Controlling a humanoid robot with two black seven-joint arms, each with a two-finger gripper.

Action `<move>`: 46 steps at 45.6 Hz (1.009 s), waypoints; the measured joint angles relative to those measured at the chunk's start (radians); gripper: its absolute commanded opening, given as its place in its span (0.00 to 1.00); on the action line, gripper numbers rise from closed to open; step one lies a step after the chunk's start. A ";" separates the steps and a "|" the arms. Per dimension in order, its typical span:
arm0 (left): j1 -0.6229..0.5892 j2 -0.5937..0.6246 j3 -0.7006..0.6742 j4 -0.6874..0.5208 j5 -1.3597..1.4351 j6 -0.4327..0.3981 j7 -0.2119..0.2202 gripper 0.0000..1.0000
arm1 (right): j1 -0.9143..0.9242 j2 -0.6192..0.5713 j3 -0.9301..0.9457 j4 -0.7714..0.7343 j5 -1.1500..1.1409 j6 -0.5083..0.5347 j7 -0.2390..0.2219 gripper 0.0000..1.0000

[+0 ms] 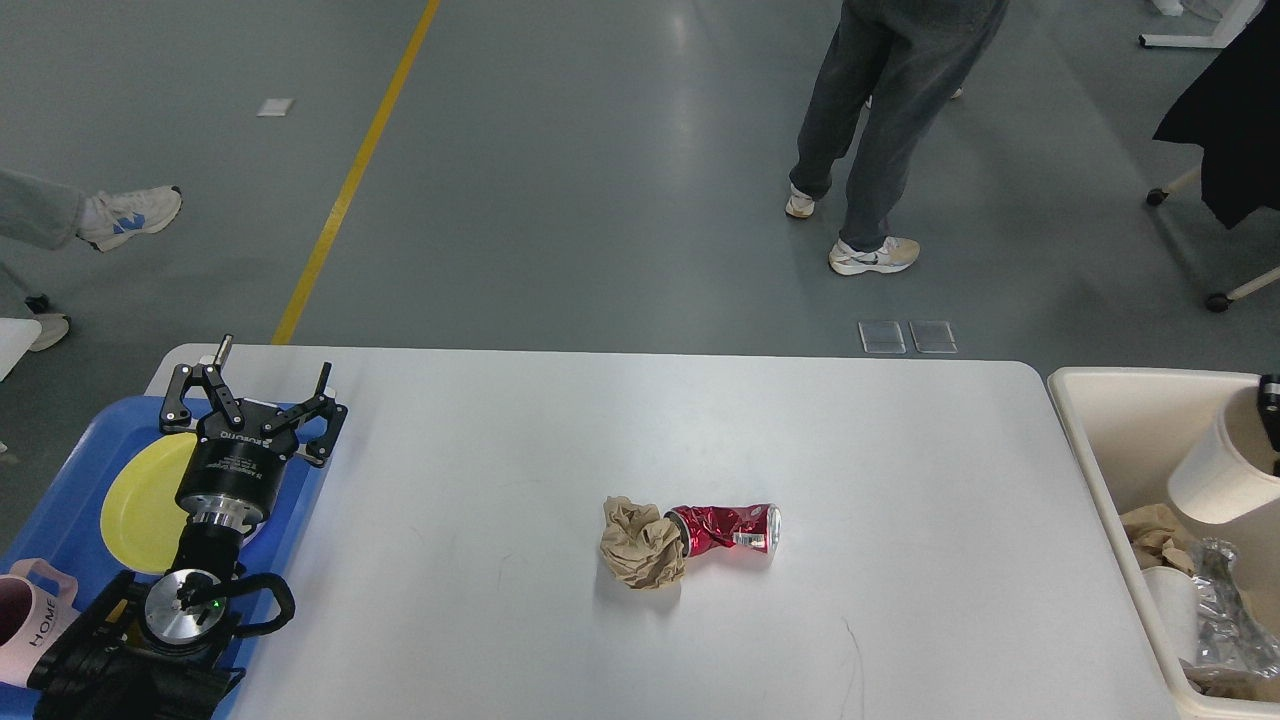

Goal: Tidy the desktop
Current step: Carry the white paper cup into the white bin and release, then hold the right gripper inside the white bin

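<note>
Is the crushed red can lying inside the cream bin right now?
No, the crushed red can lies on the desktop, touching the crumpled brown paper.

The desktop (480, 480) is showing as smooth matt white, faintly scuffed; at its centre a wad of crumpled brown paper (642, 545) is looking rough and dull; the crushed can (728, 527) beside it is gleaming as glossy red metal; at lower left the tray (70, 470) is looking like smooth blue plastic.
</note>
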 measured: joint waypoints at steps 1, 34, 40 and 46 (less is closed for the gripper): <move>0.000 0.000 0.000 0.000 0.000 0.000 0.000 0.96 | -0.044 -0.015 0.020 -0.043 -0.001 -0.001 0.000 0.00; 0.000 0.000 0.000 0.000 0.000 0.000 0.000 0.96 | -1.308 0.150 0.727 -0.927 0.006 -0.524 -0.009 0.00; 0.000 0.000 0.000 0.000 0.000 0.000 0.000 0.96 | -1.389 0.216 0.760 -1.013 0.006 -0.529 -0.012 0.00; 0.000 0.000 0.000 0.000 0.000 0.000 0.000 0.96 | -1.431 0.256 0.766 -1.035 0.004 -0.571 -0.015 0.00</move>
